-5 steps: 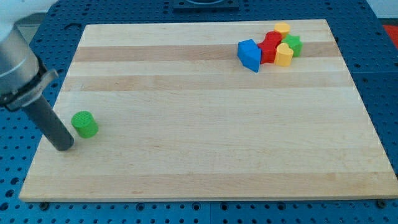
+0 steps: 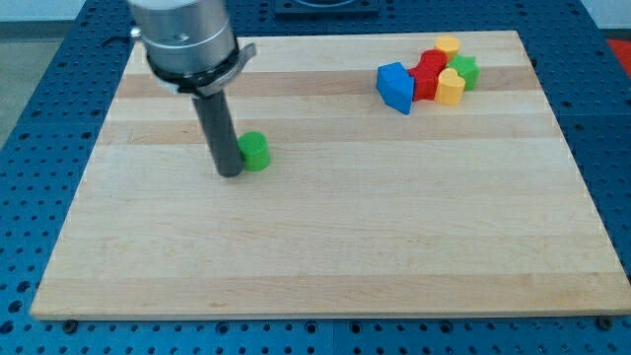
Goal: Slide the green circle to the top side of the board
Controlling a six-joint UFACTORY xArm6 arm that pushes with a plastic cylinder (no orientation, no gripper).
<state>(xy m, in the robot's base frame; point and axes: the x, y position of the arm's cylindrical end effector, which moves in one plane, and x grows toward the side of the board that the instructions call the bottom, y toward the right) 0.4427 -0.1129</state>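
Observation:
The green circle [image 2: 255, 151] lies on the wooden board [image 2: 325, 247], left of centre and in the upper half. My tip [image 2: 229, 173] rests on the board right against the circle's left side, slightly below it. The dark rod rises from the tip toward the view's top, up to the grey arm body [image 2: 184, 39].
A cluster of blocks sits at the board's top right: a blue block [image 2: 395, 87], a red block [image 2: 427, 74], two yellow blocks [image 2: 450, 88] [image 2: 448, 44] and a second green block [image 2: 464, 71].
My tip and the green circle have moved together from the board's left edge toward the view's upper right. The cluster at the top right has not moved.

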